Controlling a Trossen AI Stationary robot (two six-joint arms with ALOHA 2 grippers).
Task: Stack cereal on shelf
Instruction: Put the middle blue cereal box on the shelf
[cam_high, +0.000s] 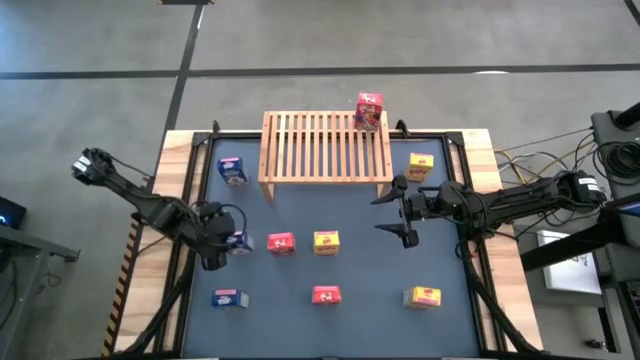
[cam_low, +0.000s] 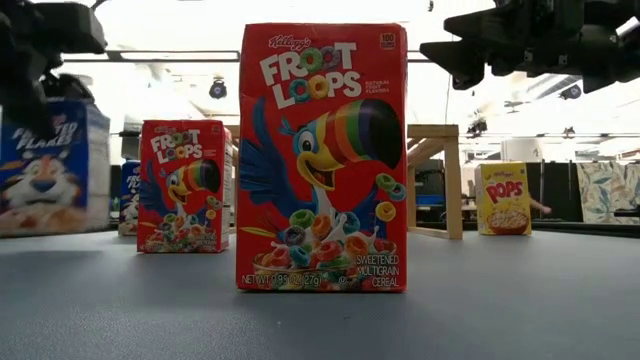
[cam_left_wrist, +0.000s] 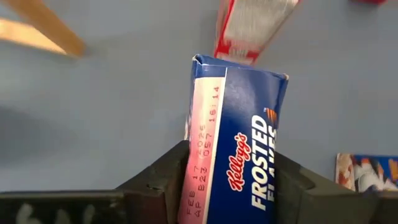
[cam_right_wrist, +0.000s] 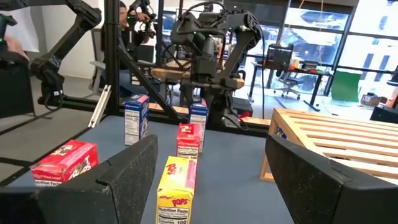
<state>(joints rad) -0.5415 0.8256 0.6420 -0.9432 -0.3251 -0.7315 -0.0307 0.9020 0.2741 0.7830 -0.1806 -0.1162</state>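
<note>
So the left gripper (cam_high: 232, 241) is above the left side of the worktop (cam_high: 360, 290), with its two fingers (cam_left_wrist: 163, 180) pressed against both sides of a blue Frosted Flakes box (cam_left_wrist: 239, 155). It's clamped on that box, which is held upright above the mat just left of a red box (cam_high: 282, 243) in the middle row. The right gripper (cam_high: 404, 210) hangs above the mat just off the shelf's right front corner, fingers spread wide with nothing between them.

The shelf (cam_high: 325, 148) sits at the back middle of the worktop, and one red Froot Loops box (cam_high: 369, 110) stands on its back right corner. The rest of the cereal is on the mat: a blue box (cam_high: 233, 171) beside the shelf's left leg, a yellow box (cam_high: 421, 166) near its right side, another yellow one (cam_high: 326, 242) next to the middle red box, and along the front a blue box (cam_high: 230, 298), a red box (cam_high: 326, 295) and a yellow box (cam_high: 422, 296). From table height, the front red box stands large in the middle of the picture.
</note>
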